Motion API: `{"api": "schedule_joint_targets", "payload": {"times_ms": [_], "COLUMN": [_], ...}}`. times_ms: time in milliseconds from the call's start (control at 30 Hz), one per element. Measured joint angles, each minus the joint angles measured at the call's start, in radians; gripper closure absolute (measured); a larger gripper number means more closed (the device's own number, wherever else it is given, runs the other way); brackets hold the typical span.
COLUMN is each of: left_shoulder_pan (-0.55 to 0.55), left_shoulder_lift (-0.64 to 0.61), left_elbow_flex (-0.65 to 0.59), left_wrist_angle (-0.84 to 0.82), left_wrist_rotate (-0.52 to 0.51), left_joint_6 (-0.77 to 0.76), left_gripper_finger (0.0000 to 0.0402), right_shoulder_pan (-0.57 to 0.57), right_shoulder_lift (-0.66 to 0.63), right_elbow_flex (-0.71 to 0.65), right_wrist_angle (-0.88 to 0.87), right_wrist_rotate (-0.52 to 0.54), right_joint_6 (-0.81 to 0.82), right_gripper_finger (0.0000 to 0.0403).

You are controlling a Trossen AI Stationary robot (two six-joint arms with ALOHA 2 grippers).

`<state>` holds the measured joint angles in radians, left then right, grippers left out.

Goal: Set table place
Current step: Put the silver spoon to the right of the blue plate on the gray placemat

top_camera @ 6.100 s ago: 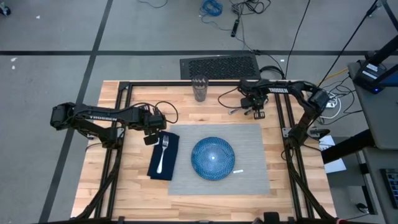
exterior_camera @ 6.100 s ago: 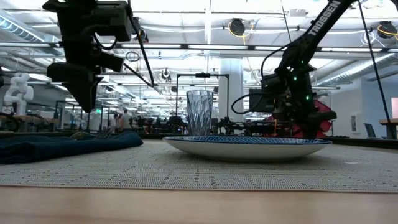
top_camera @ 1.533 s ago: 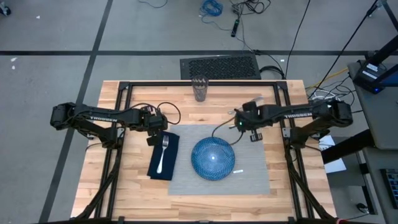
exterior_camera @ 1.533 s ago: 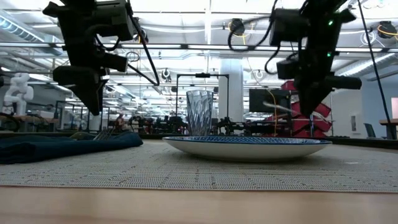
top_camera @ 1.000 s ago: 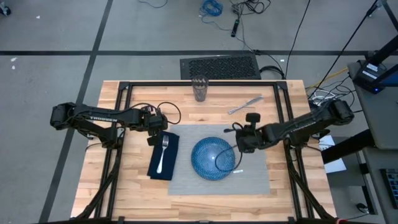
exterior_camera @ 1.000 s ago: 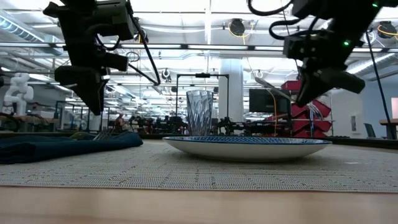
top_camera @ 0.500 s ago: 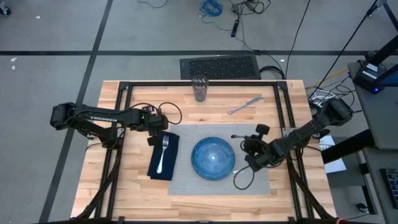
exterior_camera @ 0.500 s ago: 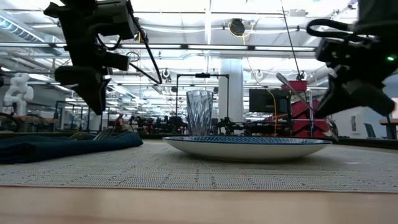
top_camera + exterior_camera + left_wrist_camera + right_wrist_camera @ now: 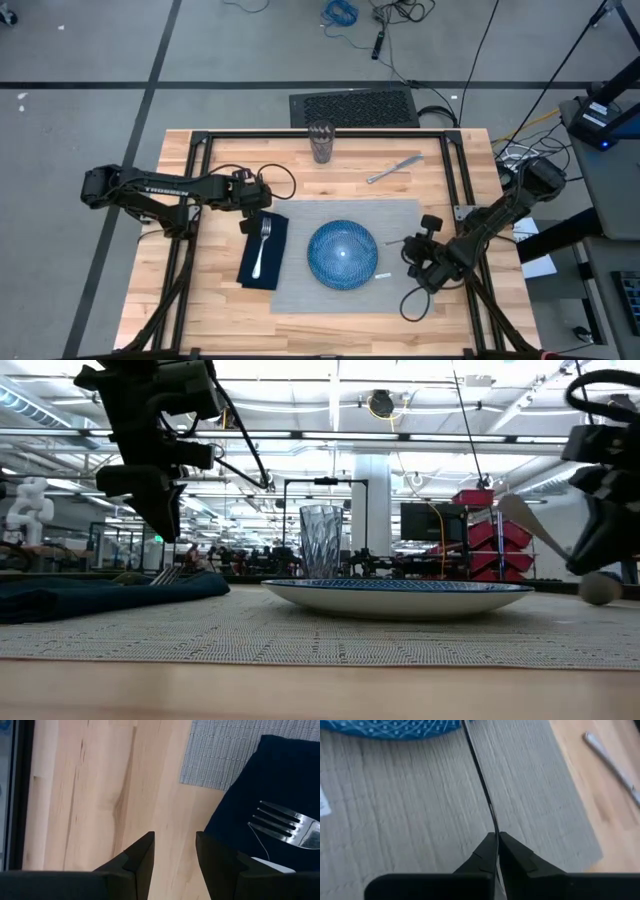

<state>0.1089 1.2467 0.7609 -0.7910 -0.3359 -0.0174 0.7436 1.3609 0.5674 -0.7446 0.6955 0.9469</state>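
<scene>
Looked down on the desk (image 9: 200,300): light wood planks in a thin black frame, on a grey floor crossed by dark tape lines, with loose cables and a black grille (image 9: 353,106) just past the far edge. From desk height, saw a big open hall behind, with bright ceiling lights, white pillars and red bins.

At the left, found the left gripper (image 9: 175,837) hanging over bare wood just off the far left corner of the navy napkin (image 9: 250,270). Noted its fingers (image 9: 145,850) parted by a moderate gap, with nothing between them. On the napkin, saw a fork (image 9: 262,248) lying with its tines toward the far side.

Found the placemat (image 9: 400,225) flat in the middle of the desk, near side, its left edge tucked under the napkin. Centred a little left on it, saw the round blue plate (image 9: 342,254), and just right of that a small white label (image 9: 384,274).

Far of the mat, noted a clear ribbed glass (image 9: 320,142) upright by the far rail, and a knife (image 9: 394,168) lying aslant to its right.

At the right, found the right gripper (image 9: 497,836) low over the mat's right part, beside the plate. Saw its fingers pinched tight on a thin utensil (image 9: 480,780) seen edge-on, reaching toward the plate's rim; could not tell its kind.
</scene>
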Motion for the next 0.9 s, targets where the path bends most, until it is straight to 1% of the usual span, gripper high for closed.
{"api": "schedule_joint_targets", "payload": {"times_ms": [167,333,500,633,833,900], "left_shoulder_pan": [0.0,0.0,0.0,0.0,0.001,0.001], "left_shoulder_lift": [0.0,0.0,0.0,0.0,0.0,0.0], "left_elbow_flex": [0.0,0.0,0.0,0.0,0.0,0.0], "left_wrist_angle": [0.0,0.025,0.054,0.06,0.06,0.059], "left_wrist_rotate": [0.0,0.0,0.0,0.0,0.0,0.0], "left_joint_6": [0.007,0.026,0.051,0.054,0.057,0.057], "left_gripper_finger": [0.0272,0.0272,0.0272,0.0272,0.0272,0.0272], "right_shoulder_pan": [0.059,0.091,0.126,0.151,0.167,0.168], "right_shoulder_lift": [0.0,0.0,0.0,0.0,0.0,0.0], "right_elbow_flex": [0.0,0.0,0.0,0.0,0.001,0.001], "right_wrist_angle": [-0.04,-0.036,-0.014,0.024,0.083,0.084], "right_wrist_rotate": [-0.051,-0.161,-0.264,-0.323,-0.383,-0.389], "right_joint_6": [0.108,0.16,0.171,0.171,0.17,0.172], "right_gripper_finger": [0.0401,0.0401,0.0399,0.0377,0.0322,0.0304]}}
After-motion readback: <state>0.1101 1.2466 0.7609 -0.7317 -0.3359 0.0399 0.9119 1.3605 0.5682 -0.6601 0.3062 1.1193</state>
